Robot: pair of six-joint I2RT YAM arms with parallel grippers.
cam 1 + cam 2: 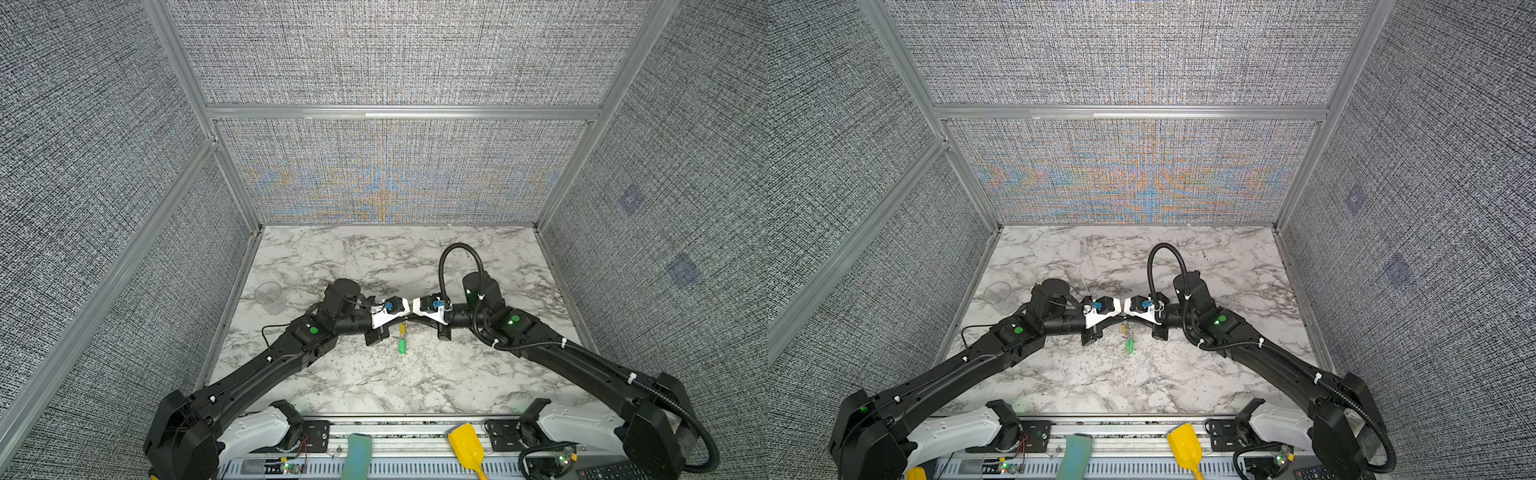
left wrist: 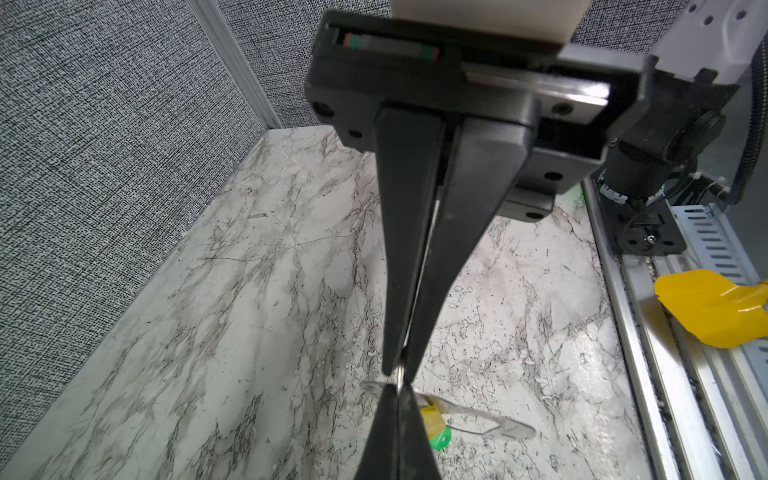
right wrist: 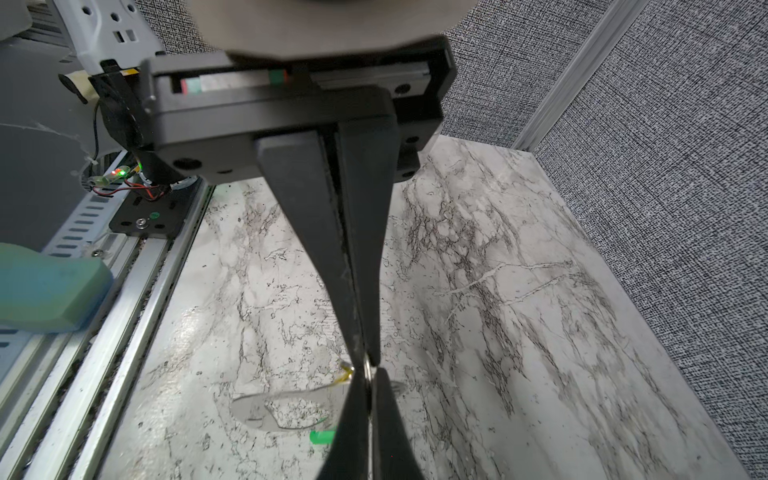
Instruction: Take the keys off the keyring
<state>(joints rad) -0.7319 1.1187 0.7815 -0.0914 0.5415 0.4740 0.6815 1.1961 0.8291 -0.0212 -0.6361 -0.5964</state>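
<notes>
Well beyond the big yellow plastic scoop (image 1: 464, 446), over the white marble-patterned table (image 1: 374, 257), the left hand (image 2: 397, 370) and right hand (image 3: 365, 360) are meeting tip to tip. Both are squeezing down narrow, a small metal ring (image 3: 368, 371) showing between their fingertips, though I cannot tell which hand is gripping it. The yellow oblong plastic key tag (image 1: 402, 329), then the green key tag (image 1: 402, 345), are sitting on the scoop's side of those fingertips, and the flat grey D-shaped keyring (image 3: 253, 411) is stretching that way too.
</notes>
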